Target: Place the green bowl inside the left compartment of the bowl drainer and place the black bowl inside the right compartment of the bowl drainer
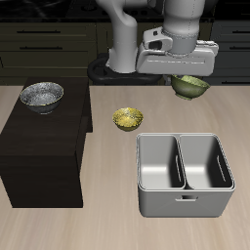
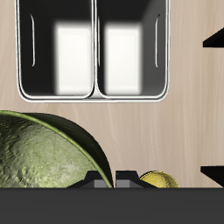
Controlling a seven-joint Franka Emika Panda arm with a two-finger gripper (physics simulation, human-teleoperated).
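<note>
The green bowl (image 1: 190, 85) is off the surface (image 1: 107, 225), held up at the gripper (image 1: 186, 78), which is closed on its rim; in the exterior view it hangs tilted just under the gripper body, farther back than the bowl drainer. In the wrist view the green bowl (image 2: 48, 153) fills much of the frame close to the camera, its mottled glossy skin and darker rim plain to see.

The bowl drainer (image 1: 185, 203) sits on the surface near the front edge, both of its deep wells bare. The wrist view shows the bowl drainer (image 2: 94, 94) from above, two bright-bottomed wells side by side, apart from the held bowl.

The black bowl (image 1: 42, 95) rests upright on top of a dark cabinet (image 1: 39, 146), well apart from the drainer. A small yellow bowl (image 1: 127, 118) stands on the surface between the cabinet and the drainer, a little farther back than the drainer; its edge peeks into the wrist view as well (image 2: 159, 179).
</note>
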